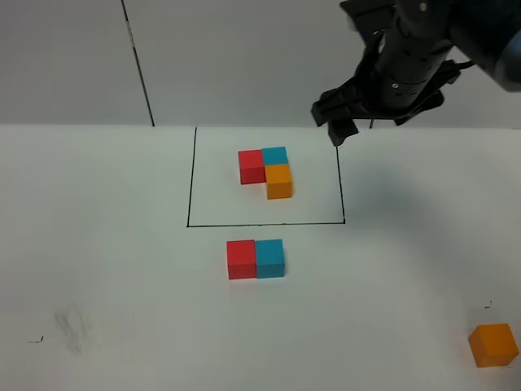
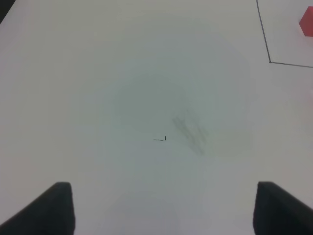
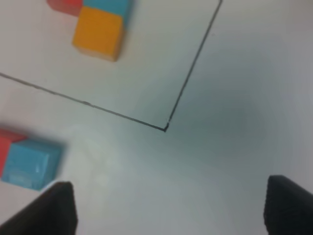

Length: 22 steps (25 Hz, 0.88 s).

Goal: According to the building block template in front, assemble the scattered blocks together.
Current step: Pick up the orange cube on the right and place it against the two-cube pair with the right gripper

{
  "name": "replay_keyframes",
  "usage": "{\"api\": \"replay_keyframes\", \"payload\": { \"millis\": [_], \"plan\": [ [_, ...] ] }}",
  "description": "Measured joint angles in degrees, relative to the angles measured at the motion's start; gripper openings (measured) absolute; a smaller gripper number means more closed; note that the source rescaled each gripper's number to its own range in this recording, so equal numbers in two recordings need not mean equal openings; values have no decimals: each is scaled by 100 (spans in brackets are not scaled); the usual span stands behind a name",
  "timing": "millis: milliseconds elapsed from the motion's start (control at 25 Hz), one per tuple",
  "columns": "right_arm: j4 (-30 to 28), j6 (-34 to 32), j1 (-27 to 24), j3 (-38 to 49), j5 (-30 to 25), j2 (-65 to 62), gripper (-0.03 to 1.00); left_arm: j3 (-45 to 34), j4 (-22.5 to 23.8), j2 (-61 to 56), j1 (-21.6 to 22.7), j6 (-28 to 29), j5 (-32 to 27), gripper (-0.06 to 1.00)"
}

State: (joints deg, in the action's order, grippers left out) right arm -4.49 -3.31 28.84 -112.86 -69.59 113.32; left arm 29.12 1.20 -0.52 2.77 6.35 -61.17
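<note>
The building block template (image 1: 267,167) is a red, cyan-blue and orange L-shaped cluster inside a black outline (image 1: 189,179). It also shows in the right wrist view (image 3: 98,32). In front of the outline a loose red block (image 1: 241,259) and a loose cyan-blue block (image 1: 270,258) stand side by side, touching. The loose cyan-blue block shows in the right wrist view (image 3: 32,161). The loose orange block (image 1: 493,344) lies alone at the near right. My right gripper (image 1: 335,124) hangs open and empty high above the table by the outline's near right corner. My left gripper (image 2: 164,215) is open and empty over bare table.
The white table (image 1: 106,244) carries a grey smudge and a small black mark at the near left (image 1: 72,327), also in the left wrist view (image 2: 190,129). A dark seam (image 1: 138,65) runs down the back wall. The outline's corner (image 2: 270,62) shows in the left wrist view.
</note>
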Motion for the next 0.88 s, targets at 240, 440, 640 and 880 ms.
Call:
{"api": "replay_keyframes", "payload": {
  "millis": [240, 440, 640, 880],
  "plan": [
    [40, -82, -418, 1496, -16, -1342, 62, 0, 0, 0, 0, 0, 0, 94],
    [77, -96, -655, 2614, -23, -2372, 62, 0, 0, 0, 0, 0, 0, 94],
    [89, -101, -821, 3444, -42, -2998, 62, 0, 0, 0, 0, 0, 0, 94],
    [101, -365, -1269, 4096, -24, -3180, 62, 0, 0, 0, 0, 0, 0, 94]
  ]
}}
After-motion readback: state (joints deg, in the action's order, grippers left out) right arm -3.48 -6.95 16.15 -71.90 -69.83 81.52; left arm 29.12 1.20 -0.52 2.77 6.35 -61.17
